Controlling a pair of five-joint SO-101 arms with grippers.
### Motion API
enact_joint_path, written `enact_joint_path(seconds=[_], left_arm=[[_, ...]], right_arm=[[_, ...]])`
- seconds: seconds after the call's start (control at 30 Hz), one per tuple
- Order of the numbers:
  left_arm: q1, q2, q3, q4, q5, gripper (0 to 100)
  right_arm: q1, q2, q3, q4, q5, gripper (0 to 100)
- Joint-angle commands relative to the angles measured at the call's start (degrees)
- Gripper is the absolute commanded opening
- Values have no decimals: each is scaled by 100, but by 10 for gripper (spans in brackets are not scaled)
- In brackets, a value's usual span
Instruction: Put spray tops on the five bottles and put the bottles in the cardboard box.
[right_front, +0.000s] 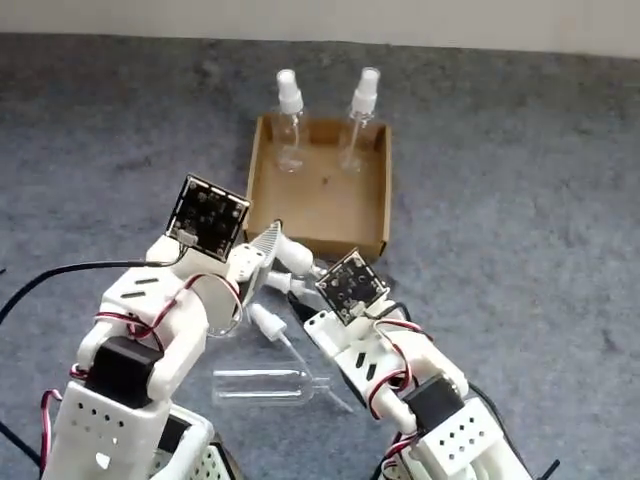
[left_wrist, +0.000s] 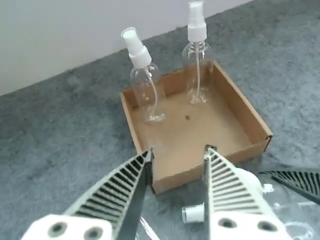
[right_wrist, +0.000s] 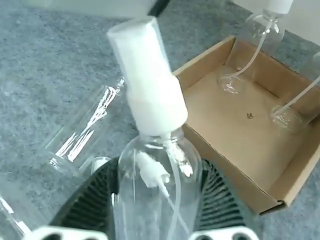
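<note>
Right claw (right_wrist: 157, 197) shut tight around a clear bottle (right_wrist: 160, 170), black fingers (right_wrist: 90, 205) pressing on both sides of its body. Tilted in the grip, with a white spray top (right_wrist: 147, 75) seated on the neck and the dip tube showing inside. Positioned just outside the near wall of the cardboard box (right_wrist: 230, 175), not yet over its floor.

Left claw (left_wrist: 178, 151) partly open, gripping nothing and touching nothing. Poised over the near edge of the box, ribbed fingers (left_wrist: 117, 190) pointing toward the open floor.

Inside the box, along the far wall: one capped bottle (right_front: 290, 135) toward the left corner and another capped bottle (right_front: 358, 130) toward the right. Both upright, standing apart from each other.

On the grey counter (right_front: 520, 200) between the two arms: an uncapped bottle (right_front: 258, 385) lying on its side. Just beside it, a loose spray top (right_front: 268, 320) with its thin tube trailing.
</note>
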Motion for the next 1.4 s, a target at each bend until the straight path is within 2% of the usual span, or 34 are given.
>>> enact_joint_path(seconds=[0.0,0.27,0.57,1.1,1.27,1.37], left_arm=[[207,145,4,-255,-53,136],[356,1393,-40,-818,-62,136],[866,1402,-338,-589,-70,136],[-321,1393,-1903,334,-9,136],[-576,1376,-2044,369,466,138],[-866,1015,-1763,396,747,136]], right_arm=[[-57,-127,-136,-136,-62,5],[-57,-136,-136,-127,-62,5],[-31,-136,-136,-127,-62,5],[-13,-136,-136,-127,-62,5],[13,-136,-145,-127,-62,5],[497,-127,-251,-136,-62,5]])
